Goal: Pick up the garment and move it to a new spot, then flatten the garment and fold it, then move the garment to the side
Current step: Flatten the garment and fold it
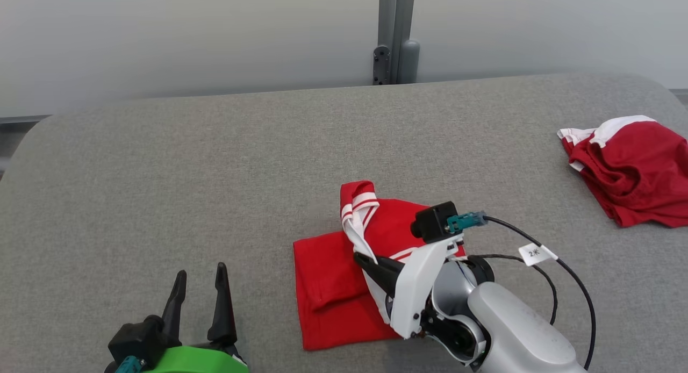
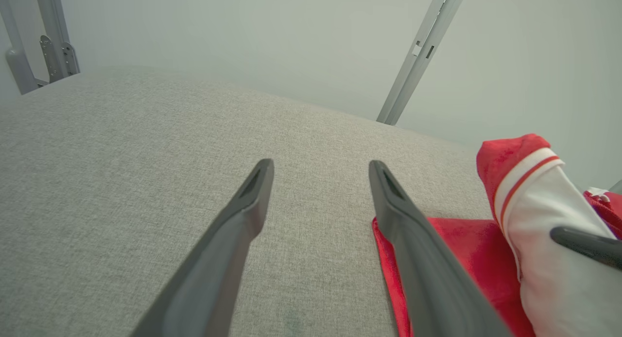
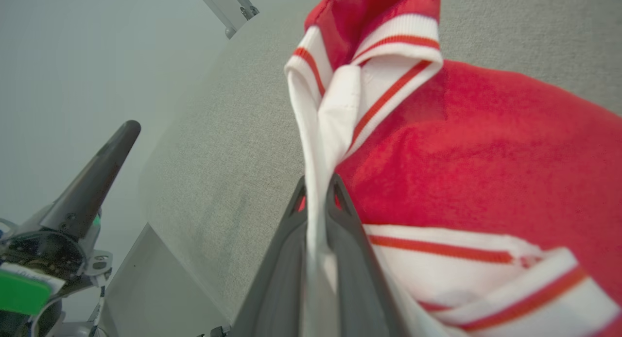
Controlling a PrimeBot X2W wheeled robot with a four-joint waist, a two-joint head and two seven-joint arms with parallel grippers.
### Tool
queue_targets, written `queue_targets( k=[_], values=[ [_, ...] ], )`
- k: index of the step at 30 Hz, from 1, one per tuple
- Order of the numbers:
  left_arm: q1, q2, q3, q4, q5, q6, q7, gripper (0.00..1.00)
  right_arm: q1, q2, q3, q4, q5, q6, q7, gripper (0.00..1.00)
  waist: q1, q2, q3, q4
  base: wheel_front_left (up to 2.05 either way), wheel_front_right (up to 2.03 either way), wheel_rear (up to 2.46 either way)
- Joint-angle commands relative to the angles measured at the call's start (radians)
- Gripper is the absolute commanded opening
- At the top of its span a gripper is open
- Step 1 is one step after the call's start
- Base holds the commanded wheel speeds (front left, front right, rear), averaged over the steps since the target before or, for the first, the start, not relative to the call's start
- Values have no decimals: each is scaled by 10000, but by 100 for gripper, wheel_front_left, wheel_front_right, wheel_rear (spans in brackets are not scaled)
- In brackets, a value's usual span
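Head view gives us the whole layout: the garment (image 1: 328,287) lies in the near middle of the grey tabletop (image 1: 161,190), and a second red garment (image 1: 634,169) sits crumpled well apart at the far right edge. Our right wrist view shows the grip more closely: the right claw (image 3: 318,196) is clamped on a white band of the garment, with the cloth pinched flat between its two dark fingers. In the left wrist view the left claw (image 2: 320,167) has its fingers spread wide with nothing between them, and the red hem lies near.

The garment is bright red, with white ribbed trim carrying thin red stripes. Its lower part lies flat in a rough rectangle. The striped band stands pulled up above it, with a red loop at the top.

Our right arm reaches in from the lower right, its forearm pale and its fingers pointing left over the cloth. Our left claw sits at the lower left, fingers pointing away from us, apart from the garment.
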Motion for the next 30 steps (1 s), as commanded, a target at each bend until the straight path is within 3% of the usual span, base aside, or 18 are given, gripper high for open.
queue_targets(
  k=[1, 7, 13, 15, 16, 17, 24, 30],
  values=[
    [-182, -22, -25, 36, -31, -56, -2, 100, -198, 62, 97, 316, 61, 3, -117, 0, 0, 0, 0, 211, 0, 0, 0],
    [-273, -106, -236, 166, 18, -81, -2, 100, -827, 244, 565, 1929, 326, 3, -568, 0, 0, 0, 4, 639, 0, 0, 0],
    [-320, -177, -361, 288, 0, -140, -2, 100, -1400, 259, 1490, 2737, 1445, 3, -1127, 0, 0, 0, -23, 995, 0, 0, 0],
    [-335, -191, -382, 320, 0, -154, 0, 100, -1587, 262, 1837, 2995, 1766, 3, -1228, 24, 0, 0, -25, 1061, 0, 0, 0],
    [-371, -201, -404, 356, 6, -152, -2, 100, -1786, 253, 2097, 3244, 2050, 3, -1369, 75, 0, 0, -26, 1111, 0, 0, 0],
    [-386, -209, -417, 370, 8, -157, -2, 100, -1874, 257, 2227, 3346, 2217, 3, -1446, 100, 0, 0, -30, 1136, 0, 0, 0],
    [-341, -227, -323, 363, 41, -141, -2, 100, -2469, 249, 2871, 3563, 3234, 3, -2219, 100, 0, 0, -37, 1056, 0, 0, 0],
    [-232, -228, -279, 285, 104, -159, -2, 100, -3022, 251, 2798, 3955, 3205, 3, -3360, 100, 0, 0, -16, 746, 0, 0, 0]
  ],
)
